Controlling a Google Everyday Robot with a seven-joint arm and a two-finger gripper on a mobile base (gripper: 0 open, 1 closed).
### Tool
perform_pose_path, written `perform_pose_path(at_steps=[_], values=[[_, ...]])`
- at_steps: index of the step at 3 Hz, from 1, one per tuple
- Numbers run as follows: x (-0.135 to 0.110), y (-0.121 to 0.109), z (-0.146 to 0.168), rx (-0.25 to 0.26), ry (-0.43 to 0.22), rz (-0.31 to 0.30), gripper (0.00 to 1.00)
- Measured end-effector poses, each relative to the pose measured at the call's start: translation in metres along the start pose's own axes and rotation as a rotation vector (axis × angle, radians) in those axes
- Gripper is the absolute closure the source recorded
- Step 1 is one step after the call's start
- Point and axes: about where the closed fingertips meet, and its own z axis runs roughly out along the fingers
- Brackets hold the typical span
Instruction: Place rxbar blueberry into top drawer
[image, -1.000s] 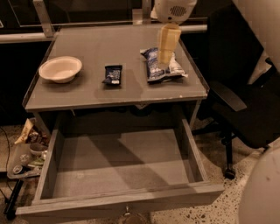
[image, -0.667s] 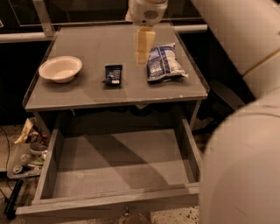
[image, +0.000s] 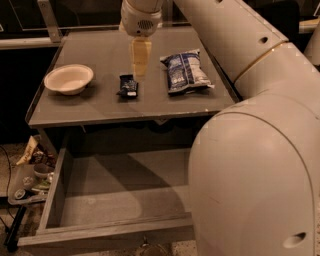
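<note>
Gripper (image: 140, 73) of the robot's single arm (image: 250, 125) hangs pointing down over the grey table (image: 100, 112), its pale tip just behind the rxbar blueberry (image: 127, 86) and slightly to the right of it in the camera view. Whether the gripper is released or clenched cannot be told from this angle; nothing is seen in its grasp. The rxbar blueberry, in a dark wrapper, lies flat near the middle of the tabletop, between a shallow white bowl (image: 68, 78) to the left and a blue-and-white chip bag (image: 186, 72) to the right, apart from both. Whether the gripper's tip touches the bar cannot be told. Below the tabletop the top drawer (image: 125, 197) stands pulled out toward the camera, its flat grey bottom and low side walls in view, with the bar not in it. The arm's large cream-coloured housing fills the right side of the picture and hides the drawer's right end. Loose clutter (image: 31, 175) lies on the floor at the table's left
</note>
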Motion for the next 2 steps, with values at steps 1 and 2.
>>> perform_pose_path(at_steps=[1,2], values=[[0.009,-0.007,0.024,-0.017,-0.057,0.052,0.0],[0.022,-0.012,0.053,-0.055,-0.099,0.136,0.0]])
